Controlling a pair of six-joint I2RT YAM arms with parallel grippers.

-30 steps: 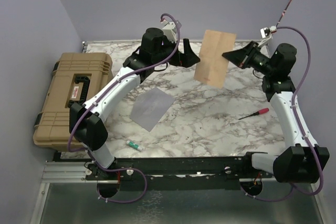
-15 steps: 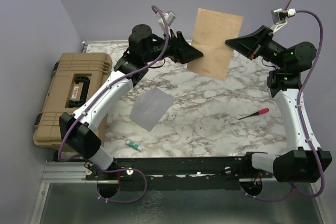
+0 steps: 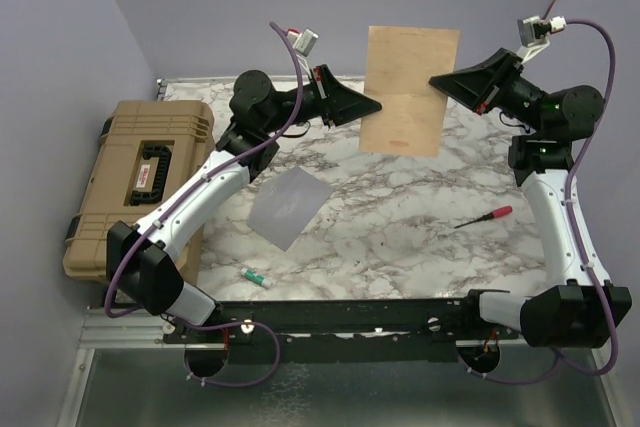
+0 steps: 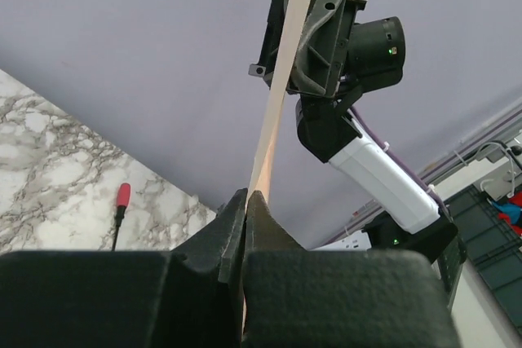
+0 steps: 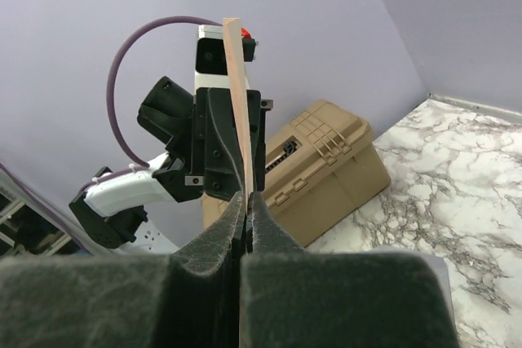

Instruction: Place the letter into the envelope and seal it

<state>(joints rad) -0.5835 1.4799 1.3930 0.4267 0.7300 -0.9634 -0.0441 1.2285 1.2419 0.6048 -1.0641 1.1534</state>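
The peach-tan letter (image 3: 408, 90) hangs upright in the air above the back of the table, held by both arms. My left gripper (image 3: 376, 105) is shut on its left edge, and my right gripper (image 3: 436, 80) is shut on its right edge. Each wrist view shows the letter (image 4: 277, 95) edge-on, a thin strip rising from the closed jaws toward the opposite gripper; in the right wrist view the letter (image 5: 238, 112) does the same. The grey envelope (image 3: 288, 205) lies flat on the marble table (image 3: 400, 237), left of centre, below the left arm.
A large tan hard case (image 3: 140, 182) sits at the table's left edge. A red-handled screwdriver (image 3: 485, 216) lies on the right side. A small green-and-white marker (image 3: 255, 276) rests near the front edge. Purple walls enclose the table at the back and sides.
The left gripper came in from the left and shut on the letter's left edge. The right arm raised the letter, which now hangs squarer between both grippers.
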